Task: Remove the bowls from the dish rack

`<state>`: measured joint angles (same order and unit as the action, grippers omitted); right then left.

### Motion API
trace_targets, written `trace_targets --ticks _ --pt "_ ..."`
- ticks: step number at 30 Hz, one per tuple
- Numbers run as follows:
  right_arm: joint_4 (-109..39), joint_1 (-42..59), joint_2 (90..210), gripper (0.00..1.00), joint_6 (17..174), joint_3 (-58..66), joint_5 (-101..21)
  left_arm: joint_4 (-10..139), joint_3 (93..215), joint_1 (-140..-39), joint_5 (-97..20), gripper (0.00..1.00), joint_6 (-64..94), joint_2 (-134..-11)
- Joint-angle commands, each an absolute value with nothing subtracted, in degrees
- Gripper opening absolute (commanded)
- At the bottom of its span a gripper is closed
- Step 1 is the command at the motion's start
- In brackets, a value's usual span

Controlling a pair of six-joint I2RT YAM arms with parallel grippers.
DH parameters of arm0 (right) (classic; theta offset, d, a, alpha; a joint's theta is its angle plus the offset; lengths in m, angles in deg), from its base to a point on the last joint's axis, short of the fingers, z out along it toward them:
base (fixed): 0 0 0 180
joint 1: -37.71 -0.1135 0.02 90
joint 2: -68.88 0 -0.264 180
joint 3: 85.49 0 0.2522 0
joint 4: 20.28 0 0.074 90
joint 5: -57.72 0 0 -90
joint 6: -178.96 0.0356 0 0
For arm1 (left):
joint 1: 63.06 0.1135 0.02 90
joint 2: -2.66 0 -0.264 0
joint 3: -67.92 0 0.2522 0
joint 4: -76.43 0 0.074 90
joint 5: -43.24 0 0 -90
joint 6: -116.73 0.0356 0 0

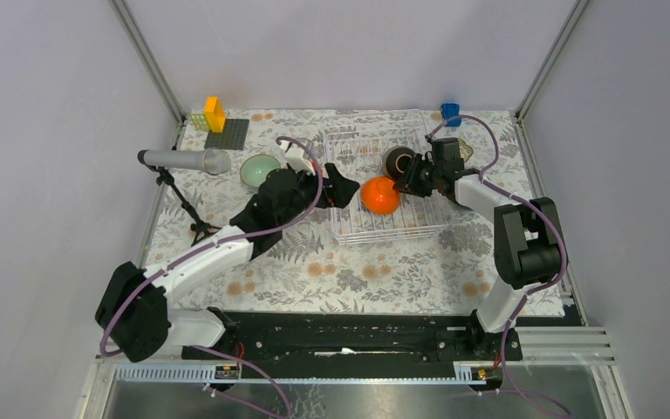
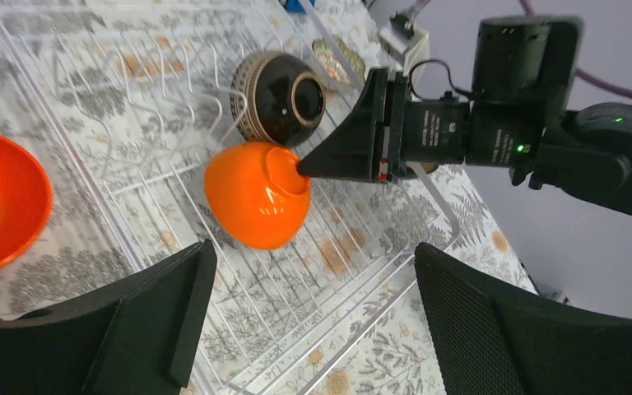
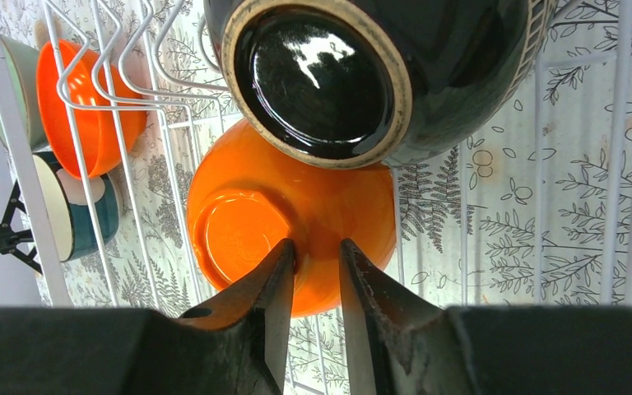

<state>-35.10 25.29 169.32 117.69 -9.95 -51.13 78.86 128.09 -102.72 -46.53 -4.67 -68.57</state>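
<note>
Top view: even, diffuse overhead light, only short soft shadows on the desk (image 1: 384, 271), sharp across the frame, mild wide-angle lean at the edges. Left wrist view: bright, orange bowl (image 2: 257, 196) heavily saturated with a small specular streak, left gripper (image 2: 312, 249) soft and dark along the bottom edge, upper right washed pale. Right wrist view: hard white glare patches on the dark brown bowl (image 3: 321, 78) glaze, right gripper (image 3: 317, 247) blurred close to the lens, bottom strip near black.
</note>
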Motion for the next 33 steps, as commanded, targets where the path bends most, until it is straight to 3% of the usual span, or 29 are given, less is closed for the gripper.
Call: trace_targets --ticks 1,5,23,33 --pt "-45.17 24.97 171.81 0.3 114.07 -10.61 -42.97 73.31 132.59 -103.69 -43.7 0.96 -8.21 -73.71" --pt "-46.82 24.97 171.67 0.23 113.1 -10.06 -40.38 71.38 136.04 -105.06 -43.71 0.96 -9.24 -78.36" --pt "-46.54 24.97 170.55 0.22 111.29 -10.21 -41.45 71.92 151.26 -107.22 -41.61 0.99 -15.23 -98.39" --pt "-46.04 24.97 169.8 0.22 110.94 -10.59 -41.81 82.03 153.97 -107.19 -36.47 0.81 -18.34 -105.14"
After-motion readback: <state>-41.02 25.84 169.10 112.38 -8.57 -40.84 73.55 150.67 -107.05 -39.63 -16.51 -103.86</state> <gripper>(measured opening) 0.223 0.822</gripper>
